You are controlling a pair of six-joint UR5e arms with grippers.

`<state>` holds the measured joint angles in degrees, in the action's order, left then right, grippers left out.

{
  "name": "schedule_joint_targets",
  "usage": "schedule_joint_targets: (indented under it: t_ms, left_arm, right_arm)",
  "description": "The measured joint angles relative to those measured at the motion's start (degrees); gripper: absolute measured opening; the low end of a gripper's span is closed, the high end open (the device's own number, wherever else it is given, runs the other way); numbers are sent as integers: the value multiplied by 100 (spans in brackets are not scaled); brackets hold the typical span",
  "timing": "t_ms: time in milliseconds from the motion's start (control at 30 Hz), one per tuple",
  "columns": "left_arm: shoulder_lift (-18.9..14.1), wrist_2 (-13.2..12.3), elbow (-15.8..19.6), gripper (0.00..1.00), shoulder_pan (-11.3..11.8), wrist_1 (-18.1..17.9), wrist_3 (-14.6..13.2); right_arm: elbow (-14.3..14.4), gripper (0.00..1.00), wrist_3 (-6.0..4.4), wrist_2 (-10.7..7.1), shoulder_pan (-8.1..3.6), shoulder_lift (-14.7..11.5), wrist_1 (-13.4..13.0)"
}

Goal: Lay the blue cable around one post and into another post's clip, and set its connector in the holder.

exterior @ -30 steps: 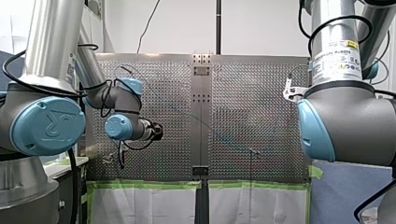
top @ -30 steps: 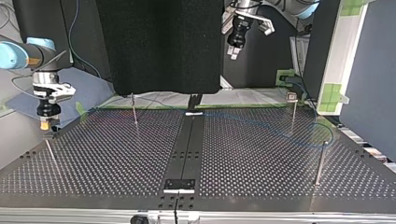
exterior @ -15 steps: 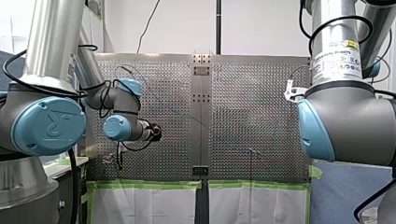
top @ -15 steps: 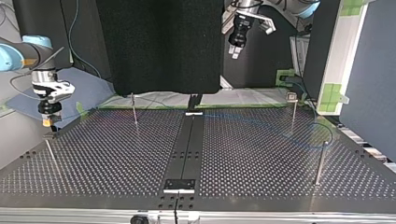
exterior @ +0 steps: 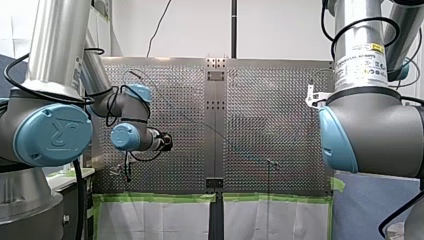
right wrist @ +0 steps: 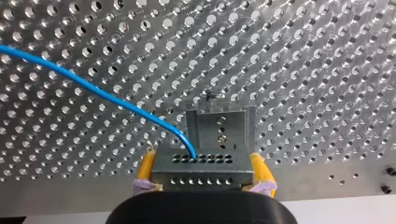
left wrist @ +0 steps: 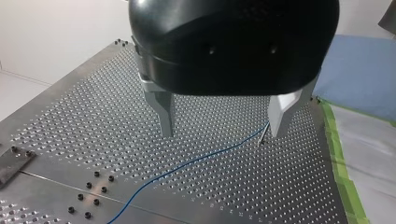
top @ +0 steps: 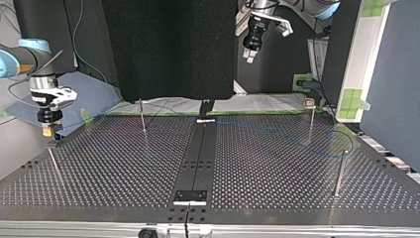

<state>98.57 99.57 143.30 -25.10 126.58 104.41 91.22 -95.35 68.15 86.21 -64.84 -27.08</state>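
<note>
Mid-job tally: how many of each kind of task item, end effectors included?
Thin upright metal posts: 4
Thin blue cable: 1
Perforated metal connector block: 1
U-shaped metal holder: 1
Left end effector and right end effector: 2
Total: 9

We see a perforated table point(top: 277, 193) bearing a dark middle strip point(top: 198, 153), four thin posts point(top: 340, 171) and a stretch of blue cable point(left wrist: 187, 164).

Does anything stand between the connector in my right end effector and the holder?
Nothing visible does. In the right wrist view the connector, gripped in my right end effector, faces the holder directly; the blue cable leads away beside it.
</note>
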Motion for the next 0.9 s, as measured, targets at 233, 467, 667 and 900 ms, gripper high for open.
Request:
schedule_joint_targets:
  t_ms: [233, 467, 667, 900]
  left_arm:
    - [1, -11, -7, 99, 17, 0, 0]
    - [0, -13, -14, 99, 27, 0, 0]
    - [0, -17, -47, 99, 48, 11, 0]
    - [1, -15, -81, 99, 54, 75, 0]
  right_arm:
    - [-42, 2, 90, -122, -14, 0, -11]
    - [-64, 2, 92, -186, -34, 6, -113]
    - [-122, 2, 86, -222, -78, 13, -119]
    - [-166, 2, 92, -230, -130, 22, -97]
